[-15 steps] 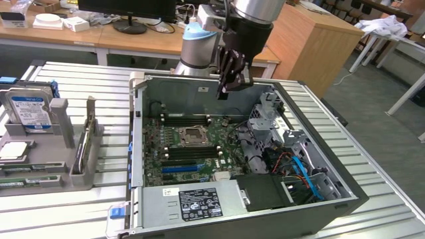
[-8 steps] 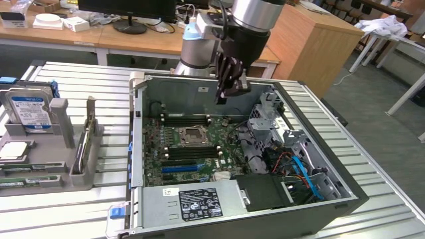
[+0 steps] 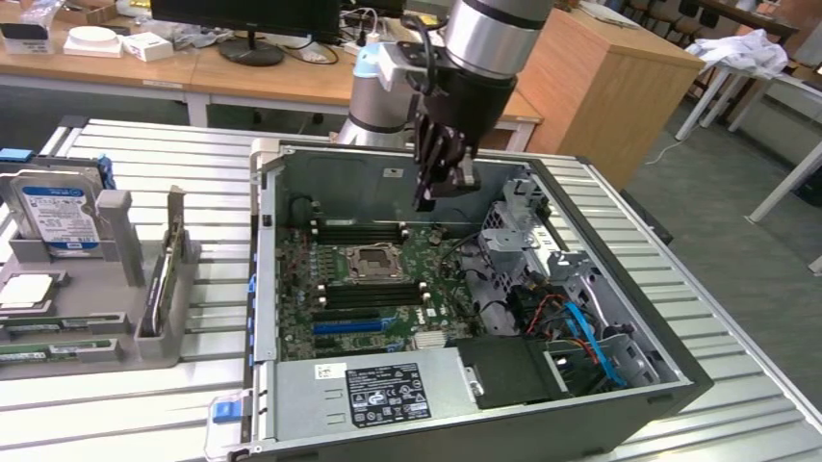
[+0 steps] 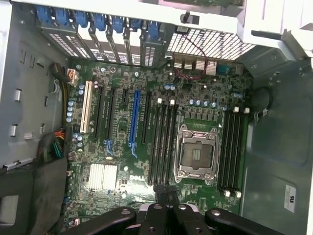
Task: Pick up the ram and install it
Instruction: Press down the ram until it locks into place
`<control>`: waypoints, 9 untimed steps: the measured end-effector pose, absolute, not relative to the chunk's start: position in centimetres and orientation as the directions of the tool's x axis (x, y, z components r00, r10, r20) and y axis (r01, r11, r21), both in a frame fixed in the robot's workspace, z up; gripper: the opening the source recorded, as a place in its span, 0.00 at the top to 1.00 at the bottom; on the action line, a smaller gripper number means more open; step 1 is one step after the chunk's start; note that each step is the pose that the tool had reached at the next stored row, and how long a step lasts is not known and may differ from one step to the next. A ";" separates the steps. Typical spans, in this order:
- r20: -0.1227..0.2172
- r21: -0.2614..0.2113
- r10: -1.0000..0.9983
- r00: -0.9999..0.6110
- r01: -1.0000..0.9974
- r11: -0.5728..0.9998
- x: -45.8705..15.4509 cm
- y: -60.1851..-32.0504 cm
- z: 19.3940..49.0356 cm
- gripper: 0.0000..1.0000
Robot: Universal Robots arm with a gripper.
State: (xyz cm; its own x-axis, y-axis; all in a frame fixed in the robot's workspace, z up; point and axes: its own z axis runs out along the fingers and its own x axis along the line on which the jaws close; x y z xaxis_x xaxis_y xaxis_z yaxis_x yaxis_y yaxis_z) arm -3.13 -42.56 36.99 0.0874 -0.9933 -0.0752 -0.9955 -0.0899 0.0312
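Observation:
My gripper (image 3: 432,197) hangs inside the open computer case (image 3: 668,361), above the motherboard (image 3: 372,279) and near its far edge. The fingers are drawn together with nothing between them. In the wrist view the gripper (image 4: 165,195) sits over the board just beyond one end of the black memory slots (image 4: 164,142) beside the bare CPU socket (image 4: 195,154). A second bank of slots (image 4: 232,147) lies on the socket's other side.
On the exterior view's left a grey holder (image 3: 96,289) carries a hard drive (image 3: 58,217) and a thin board standing on edge (image 3: 157,284). Drive cages and cables (image 3: 552,289) crowd the case's right side. The power supply (image 3: 372,390) fills its near end.

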 end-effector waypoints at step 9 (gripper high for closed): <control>-0.074 0.031 -0.993 0.087 -0.995 -0.090 -3.1 -42.6 35.4 0.90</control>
State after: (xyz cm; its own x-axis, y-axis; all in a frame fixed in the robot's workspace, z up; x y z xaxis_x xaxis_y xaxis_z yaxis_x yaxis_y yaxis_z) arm -3.07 -42.63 35.37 0.0875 -0.9934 -0.0735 -0.9954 -0.0900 0.0314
